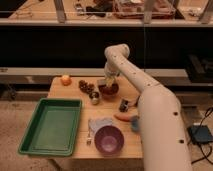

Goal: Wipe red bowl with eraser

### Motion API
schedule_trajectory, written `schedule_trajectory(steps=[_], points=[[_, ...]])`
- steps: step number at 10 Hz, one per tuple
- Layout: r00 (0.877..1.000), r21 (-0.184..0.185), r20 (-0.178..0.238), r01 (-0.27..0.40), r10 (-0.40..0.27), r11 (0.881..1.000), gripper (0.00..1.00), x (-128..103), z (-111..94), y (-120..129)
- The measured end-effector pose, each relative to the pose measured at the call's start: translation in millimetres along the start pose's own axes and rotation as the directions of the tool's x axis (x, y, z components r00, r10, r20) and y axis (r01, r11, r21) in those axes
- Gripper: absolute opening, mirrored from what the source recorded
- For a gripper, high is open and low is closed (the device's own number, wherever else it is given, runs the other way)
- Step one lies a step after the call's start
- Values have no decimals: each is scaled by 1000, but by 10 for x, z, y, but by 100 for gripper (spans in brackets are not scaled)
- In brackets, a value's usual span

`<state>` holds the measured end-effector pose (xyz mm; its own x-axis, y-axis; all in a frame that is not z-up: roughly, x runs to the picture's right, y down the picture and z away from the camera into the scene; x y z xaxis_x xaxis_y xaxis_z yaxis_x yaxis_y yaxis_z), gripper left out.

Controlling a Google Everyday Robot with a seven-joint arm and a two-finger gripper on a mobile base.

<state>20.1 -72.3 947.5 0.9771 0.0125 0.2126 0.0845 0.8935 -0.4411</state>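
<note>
The red bowl (109, 91) is small and reddish-brown with a darker inside, and stands at the back middle of the wooden table (75, 102). My gripper (107, 82) hangs from the white arm (131, 75) and points down right over the bowl's rim, at or just above its inside. A pale yellowish patch shows at the gripper's tip. I cannot tell whether that patch is the eraser. No eraser shows anywhere else on the table.
A green tray (50, 125) fills the left front. A purple bowl (109, 139) stands at the front, with a cloth (100, 123) and a fork (90, 138) beside it. A carrot (123, 118), a light-blue cup (135, 124), a dark object (123, 104), a can (94, 97), small dark items (86, 86) and an orange (66, 79) lie around.
</note>
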Motion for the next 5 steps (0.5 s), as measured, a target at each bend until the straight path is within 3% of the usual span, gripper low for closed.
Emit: schedule_trajectory(steps=[5], points=[[996,-40,24,83,-82,996,0,-149,160,96]])
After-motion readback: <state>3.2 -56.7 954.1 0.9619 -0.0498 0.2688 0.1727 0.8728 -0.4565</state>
